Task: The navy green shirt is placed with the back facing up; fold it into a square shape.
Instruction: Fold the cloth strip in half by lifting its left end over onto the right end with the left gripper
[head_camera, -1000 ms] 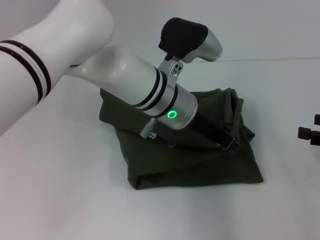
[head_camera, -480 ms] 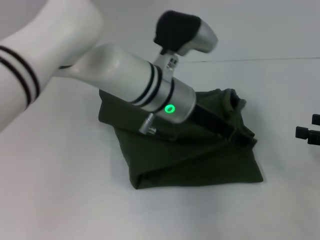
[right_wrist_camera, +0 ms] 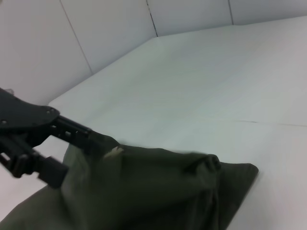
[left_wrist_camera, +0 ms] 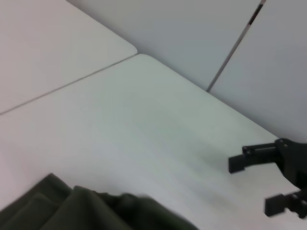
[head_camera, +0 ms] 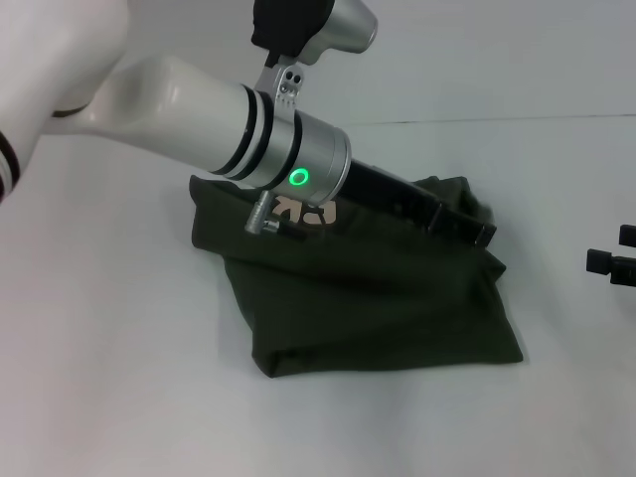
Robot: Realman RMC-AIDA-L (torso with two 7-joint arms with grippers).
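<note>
Your left gripper (head_camera: 475, 227) is hovering over the navy green shirt (head_camera: 378, 308); its grip is open, so be keeping edges aligned while you are squaring it.

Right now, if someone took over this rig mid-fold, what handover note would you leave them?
Left gripper: over the far right part of the shirt, lifted just above the cloth; it is open and not holding fabric.
Right gripper: parked at the right edge of the table, off the shirt, open.
Shirt: mid-table, already folded into a rough, bunched bundle; a bit of pale lettering shows by the left arm's wrist.
Done: the main folds.
Left: edges are uneven and the far right corner is rumpled, so it likely needs squaring and flattening.
</note>
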